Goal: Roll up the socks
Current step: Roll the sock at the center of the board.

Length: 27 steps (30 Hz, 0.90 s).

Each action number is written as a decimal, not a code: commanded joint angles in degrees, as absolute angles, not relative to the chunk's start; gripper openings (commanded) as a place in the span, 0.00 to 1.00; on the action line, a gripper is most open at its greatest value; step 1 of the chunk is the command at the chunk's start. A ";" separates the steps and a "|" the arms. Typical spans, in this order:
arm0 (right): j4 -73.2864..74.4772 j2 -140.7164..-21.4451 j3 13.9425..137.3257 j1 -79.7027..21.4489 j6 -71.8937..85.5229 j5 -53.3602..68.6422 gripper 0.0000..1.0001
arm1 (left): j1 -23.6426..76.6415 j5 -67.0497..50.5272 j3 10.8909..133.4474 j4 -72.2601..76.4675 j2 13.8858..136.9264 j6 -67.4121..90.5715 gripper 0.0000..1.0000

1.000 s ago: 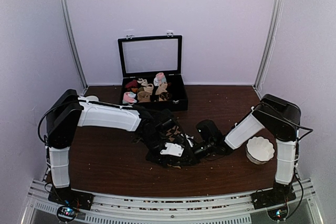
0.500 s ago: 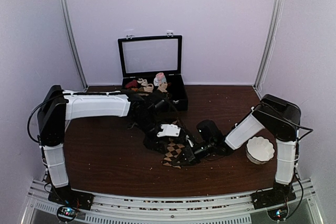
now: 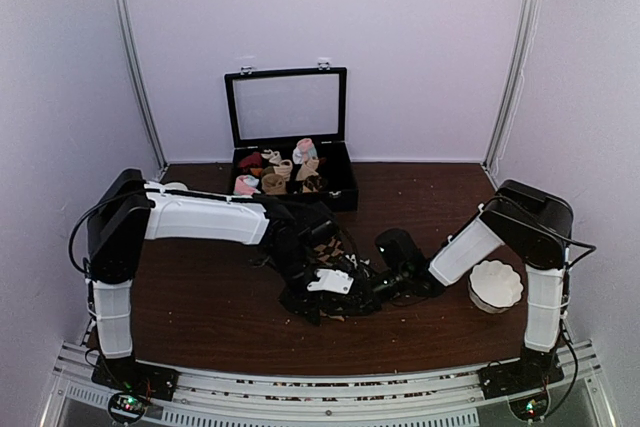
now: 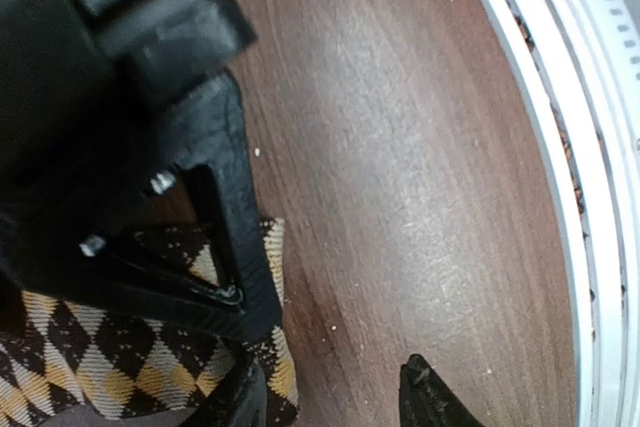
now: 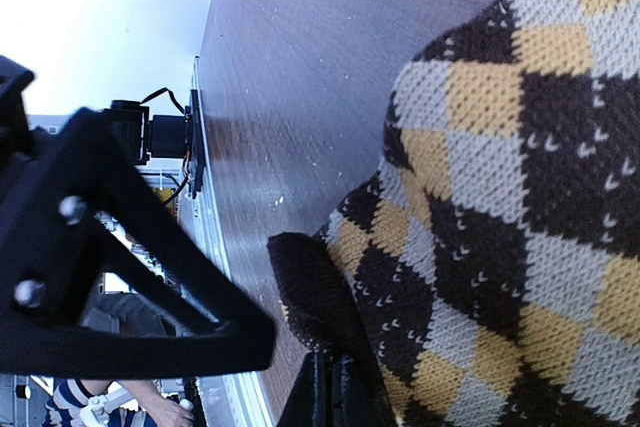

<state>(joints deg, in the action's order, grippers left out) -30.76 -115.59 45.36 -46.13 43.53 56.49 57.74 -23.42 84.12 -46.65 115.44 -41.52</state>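
1. The surface [image 3: 200, 307] is dark brown wood with a faint sheen, scattered with tiny pale specks [image 4: 257, 152]
2. The socks [image 4: 120, 372], brown with tan and grey diamonds, lie rumpled near its middle
3. An open black case [image 3: 335, 199] stands at the far edge, lid upright
4. A white scalloped bowl [image 3: 480, 277] sits towards the right side, well apart from the case

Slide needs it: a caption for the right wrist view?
Right gripper shut on a dark edge of the argyle socks, brown table behind.
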 commanded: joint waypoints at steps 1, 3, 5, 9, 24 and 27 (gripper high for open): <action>-23.24 -119.97 42.07 -46.50 43.78 53.61 0.00 | 57.30 -22.01 83.22 -44.88 116.86 -42.92 0.47; -23.30 -119.86 42.10 -46.51 43.90 53.68 0.00 | 57.30 -20.98 82.81 -44.34 117.26 -42.88 0.46; -23.41 -119.86 42.06 -46.50 43.91 53.70 0.00 | 57.30 -19.71 82.03 -43.27 117.41 -42.89 0.44; -23.65 -119.88 41.93 -46.52 44.10 53.84 0.00 | 57.30 -17.59 81.06 -41.72 117.28 -42.82 0.42; -27.98 -119.98 40.66 -46.55 46.79 54.27 0.00 | 57.30 -16.61 80.41 -42.42 118.88 -43.91 0.26; -31.21 -119.89 40.12 -46.54 48.57 54.70 0.00 | 57.30 -16.92 80.85 -43.29 119.74 -44.08 0.20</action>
